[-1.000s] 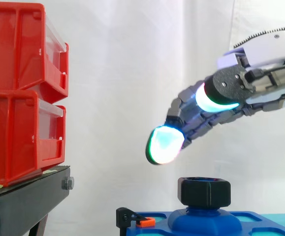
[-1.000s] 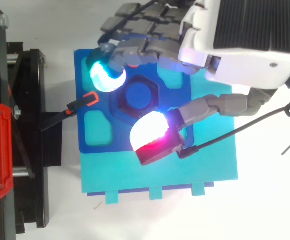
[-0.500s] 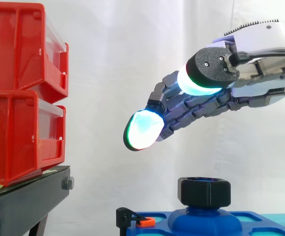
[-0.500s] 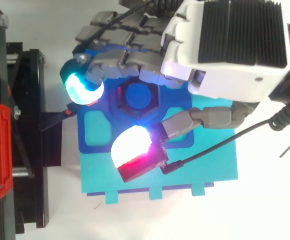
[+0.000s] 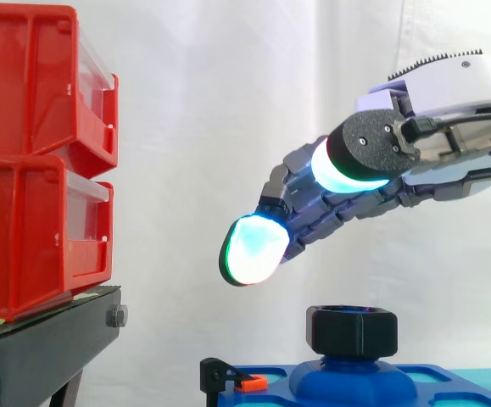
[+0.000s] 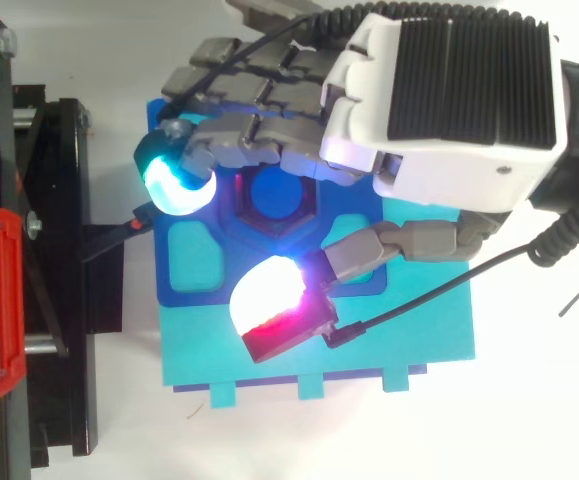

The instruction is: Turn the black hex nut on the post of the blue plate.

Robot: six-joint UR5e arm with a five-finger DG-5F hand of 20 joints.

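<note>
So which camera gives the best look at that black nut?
The side view: the black hex nut stands in full profile on its blue post, with the hand hovering above, not touching. In the top view the fingers cover its upper edge, leaving most of the hexagon showing.

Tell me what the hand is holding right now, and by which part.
Nothing is held. The hand hangs open above the black nut on the blue plate, and the side view shows a clear gap between its fingertips and the nut.
</note>
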